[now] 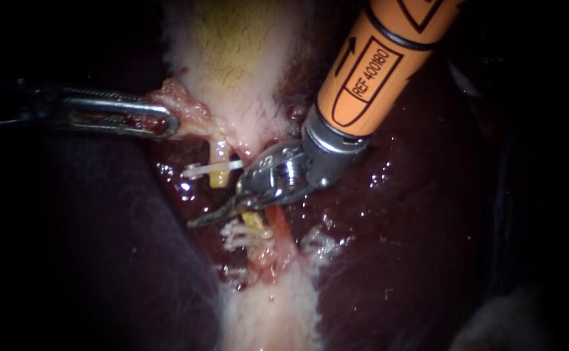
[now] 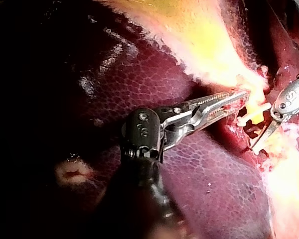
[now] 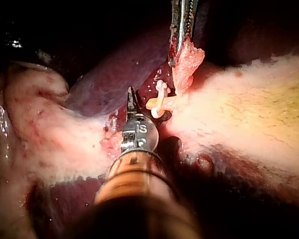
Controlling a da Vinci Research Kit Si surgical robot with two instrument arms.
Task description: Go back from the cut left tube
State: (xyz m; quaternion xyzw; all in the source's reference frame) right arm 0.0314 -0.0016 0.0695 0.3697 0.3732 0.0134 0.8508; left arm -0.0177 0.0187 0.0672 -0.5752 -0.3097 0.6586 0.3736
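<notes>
Yellow left tube (image 1: 219, 175) is cut in two. The far piece hangs off the gallbladder (image 1: 232, 58) side with a white clip (image 1: 199, 171) across it. The near stump (image 1: 253, 220) lies just under the blades, with more clips (image 1: 235, 235) beside it on the near side. The reddish right tube (image 1: 283, 227) runs just right of that stump and looks whole.

Right instrument (image 1: 206, 216): blades lie together with nothing between them, sitting across the gap between the two cut ends, tip pointing left. The right wrist view shows the tip (image 3: 131, 99) close beside the clipped piece.

Left instrument (image 1: 167, 123): jaws clamped on a pink flap (image 1: 183, 107) just left of the tube's far piece, holding it out to the left.

Handling call:
- The tube looks thin, soft, wet and light. It has no stiffness and would tear or shed a clip if it snagged.
- No hold on the tube is needed for backing off. If a hold were ever needed, take the flap or the tissue beside it, not the stumps or clips.
- Keep the blades closed and pull out along the shaft, far-right, clear of the white clip and the right tube.
- The liver (image 1: 414, 247) surface is glossy, so don't drag the tip over it.
</notes>
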